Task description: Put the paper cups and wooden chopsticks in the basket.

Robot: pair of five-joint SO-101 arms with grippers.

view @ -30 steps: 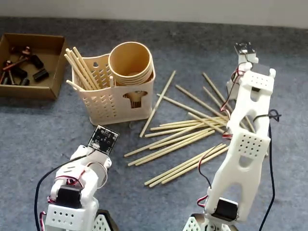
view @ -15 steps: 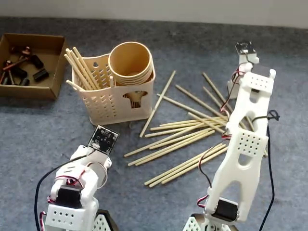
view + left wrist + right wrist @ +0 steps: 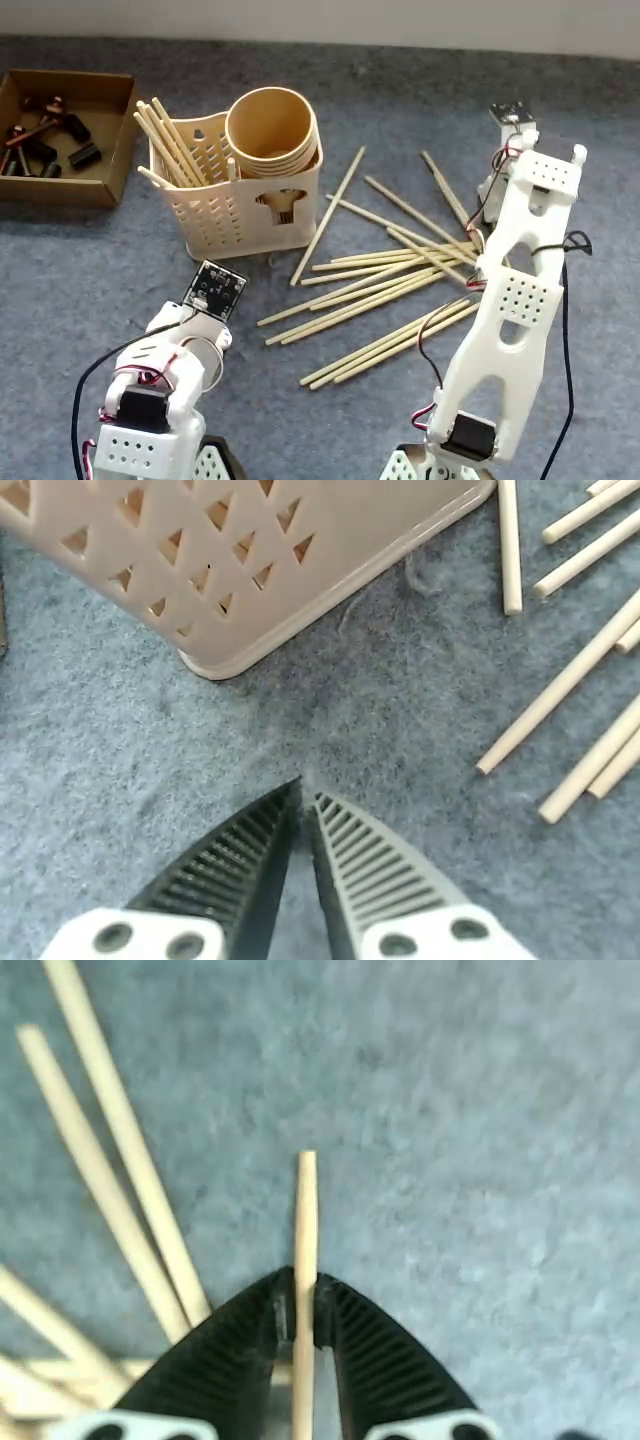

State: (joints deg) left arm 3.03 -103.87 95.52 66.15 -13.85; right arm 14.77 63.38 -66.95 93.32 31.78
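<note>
Over the right side of the surface (image 3: pixel 480 1160), well apart from the basket (image 3: pixel 240 215), one chopstick (image 3: pixel 306 1220) is held clamped in the right end effector (image 3: pixel 303 1305) and should be raised clear of the neighbouring chopsticks (image 3: pixel 120 1150) before being carried across.

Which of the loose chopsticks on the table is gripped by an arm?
The chopstick pinched between the right gripper's jaws, its tip poking out ahead of them. The other loose chopsticks lie free on the grey mat.
</note>
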